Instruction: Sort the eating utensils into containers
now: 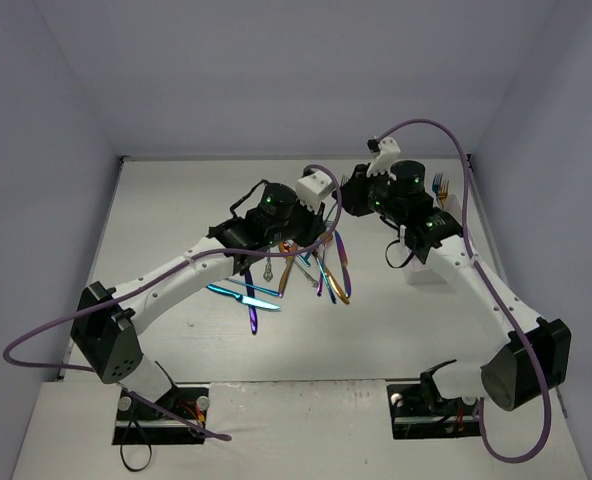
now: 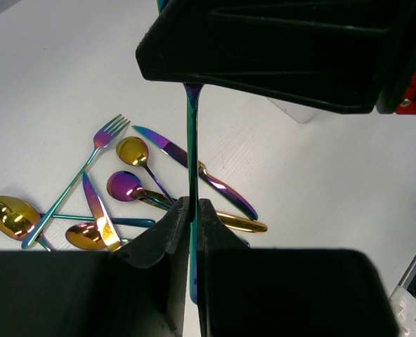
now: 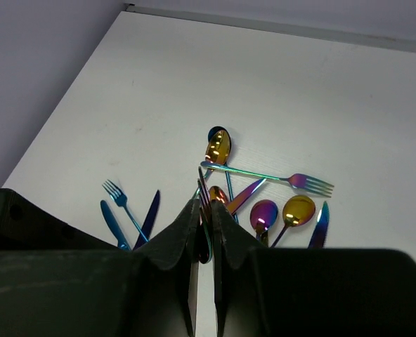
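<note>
Between the tips of the left claw (image 2: pixel 192 208), a blue-purple utensil (image 2: pixel 192 144) is squeezed tight, its long side lined up with the claw. The white caddy (image 1: pixel 417 272) sits to the claw's right.

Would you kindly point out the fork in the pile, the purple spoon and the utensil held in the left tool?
fork (image 2: pixel 74 180), left wrist view, on its handle.
purple spoon (image 2: pixel 124 186), left wrist view, on its bowl.
held utensil (image 2: pixel 192 140), left wrist view, on its shaft.
</note>
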